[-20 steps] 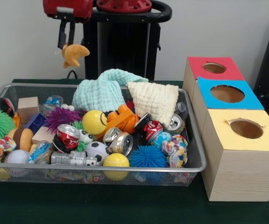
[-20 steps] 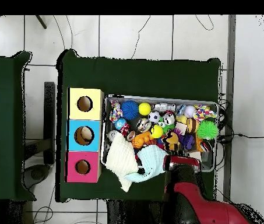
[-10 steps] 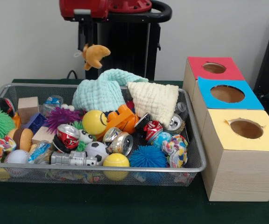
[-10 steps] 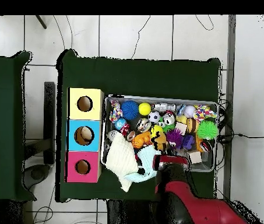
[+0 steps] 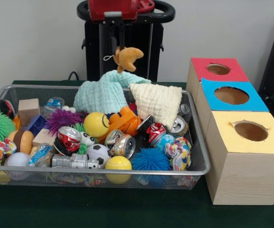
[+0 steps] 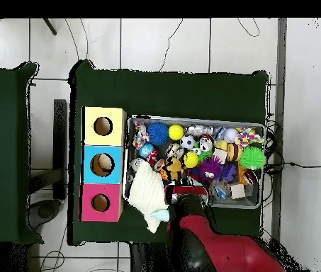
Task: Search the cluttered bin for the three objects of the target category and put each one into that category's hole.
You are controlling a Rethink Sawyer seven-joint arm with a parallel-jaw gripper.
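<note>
Here, a small orange plush toy [image 5: 128,58] was held pinched in the closed gripper [image 5: 116,42], dangling above the mint muslin cloth [image 5: 103,92] in the wire bin [image 5: 200,156]; soft, light and floppy, it was judged best gripped mid-body.

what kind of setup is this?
Looks like a lab test rig: a green-covered table on a tiled floor, a wire bin crammed with toys and cans, three boxes with holes, cables trailing beside it.
</note>
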